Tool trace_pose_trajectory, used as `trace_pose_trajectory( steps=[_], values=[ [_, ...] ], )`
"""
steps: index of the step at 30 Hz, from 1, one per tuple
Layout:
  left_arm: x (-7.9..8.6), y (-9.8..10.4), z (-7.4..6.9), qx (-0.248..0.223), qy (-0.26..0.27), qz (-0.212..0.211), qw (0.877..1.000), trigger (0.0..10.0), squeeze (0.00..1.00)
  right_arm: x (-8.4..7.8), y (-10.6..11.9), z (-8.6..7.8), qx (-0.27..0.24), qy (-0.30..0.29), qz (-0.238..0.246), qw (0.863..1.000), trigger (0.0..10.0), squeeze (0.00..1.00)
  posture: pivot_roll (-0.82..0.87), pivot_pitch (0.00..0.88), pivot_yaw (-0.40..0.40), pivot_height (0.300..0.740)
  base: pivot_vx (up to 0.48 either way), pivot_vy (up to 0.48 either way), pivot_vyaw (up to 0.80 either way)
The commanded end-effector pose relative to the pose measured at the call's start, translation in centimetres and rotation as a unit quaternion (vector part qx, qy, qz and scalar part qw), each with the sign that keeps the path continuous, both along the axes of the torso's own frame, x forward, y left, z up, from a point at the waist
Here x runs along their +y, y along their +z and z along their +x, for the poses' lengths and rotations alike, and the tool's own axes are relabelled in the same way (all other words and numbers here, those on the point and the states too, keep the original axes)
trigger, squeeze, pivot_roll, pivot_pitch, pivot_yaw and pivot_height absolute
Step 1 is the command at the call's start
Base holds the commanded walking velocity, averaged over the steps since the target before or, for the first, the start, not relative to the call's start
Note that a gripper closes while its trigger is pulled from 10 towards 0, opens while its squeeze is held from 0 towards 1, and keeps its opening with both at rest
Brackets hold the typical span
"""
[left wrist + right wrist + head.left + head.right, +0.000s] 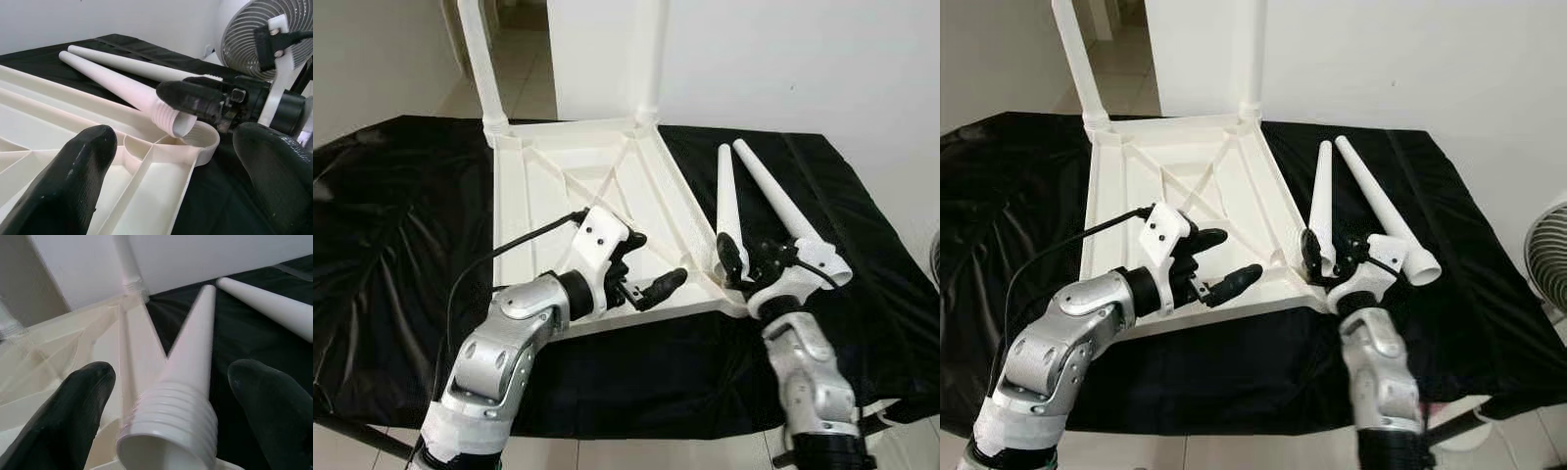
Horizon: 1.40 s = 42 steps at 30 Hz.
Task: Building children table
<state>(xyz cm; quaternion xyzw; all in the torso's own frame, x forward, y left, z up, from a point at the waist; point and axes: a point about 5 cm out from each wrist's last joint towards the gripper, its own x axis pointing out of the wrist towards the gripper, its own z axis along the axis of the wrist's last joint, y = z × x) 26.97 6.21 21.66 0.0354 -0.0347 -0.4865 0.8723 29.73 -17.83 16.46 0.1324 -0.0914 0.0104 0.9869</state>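
- A slip is judged likely: the white tapered plastic leg (186, 382) lies between the right claw's (756, 262) spread black fingers, ungripped, its ribbed end beside the round corner socket (203, 142); an off-centre closing could roll it away.
- The upturned white plastic children's tabletop (597, 196) is seen on the black-draped table (401, 215), two legs already standing at its far corners.
- A second loose white leg (783, 206) lies alongside.
- The left claw (641, 269) is held released above the tabletop's near edge, forearm angled inward.

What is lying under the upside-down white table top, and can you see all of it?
Under the table top lies a black cloth. It spreads out past the left, right and near edges and also carries two loose white legs. The part directly below the table top is covered, so nothing there can be seen.
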Motion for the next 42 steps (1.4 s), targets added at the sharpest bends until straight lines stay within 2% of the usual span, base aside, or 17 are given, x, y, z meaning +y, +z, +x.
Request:
trace_pose_trajectory(
  steps=[1,6,12,20,33,34,36,42],
  values=[
    [0.3,-0.1,0.2,0.004,0.044,-0.001,0.999,10.0,0.0,0.5,-0.3,-0.1,0.016,-0.022,-0.004,1.0,10.0,0.0,-0.03,0.096,0.007,0.74,0.0,0.0,0.0],
    [0.3,-0.2,0.2,0.005,0.044,-0.001,0.999,10.0,0.0,2.1,-0.8,0.2,0.026,-0.019,0.012,0.999,10.0,0.0,-0.02,0.088,0.004,0.74,0.0,0.0,0.0],
    [0.3,-0.2,0.2,0.004,0.046,-0.002,0.999,10.0,0.0,2.9,-0.9,0.6,0.035,-0.041,0.029,0.998,10.0,0.0,-0.02,0.082,0.0,0.74,0.0,0.0,0.0],
    [0.3,-0.2,0.1,0.003,0.046,-0.003,0.999,10.0,0.0,3.3,-1.2,1.2,0.052,-0.069,0.033,0.996,10.0,0.0,-0.01,0.079,-0.003,0.74,0.0,0.0,0.0],
    [0.2,-0.1,0.1,0.002,0.046,-0.003,0.999,10.0,0.0,3.5,-1.2,1.8,0.052,-0.081,0.036,0.995,10.0,0.0,-0.01,0.069,-0.007,0.74,0.0,0.0,0.0],
    [0.2,-0.1,0.1,0.001,0.047,-0.003,0.999,10.0,0.0,3.4,-1.1,1.9,0.051,-0.084,0.036,0.995,3.1,0.0,-0.01,0.068,-0.008,0.74,0.0,0.0,0.0],
    [0.2,-0.1,0.1,0.001,0.047,-0.003,0.999,10.0,0.0,3.2,-1.2,2.0,0.055,-0.094,0.041,0.993,0.0,0.0,-0.01,0.066,-0.007,0.74,0.0,0.0,0.0],
    [0.2,-0.2,0.1,0.0,0.045,-0.001,0.999,10.0,0.0,2.8,-1.5,2.1,0.071,-0.104,0.054,0.991,0.0,0.0,-0.01,0.067,-0.004,0.74,0.0,0.0,0.0]
  ],
)
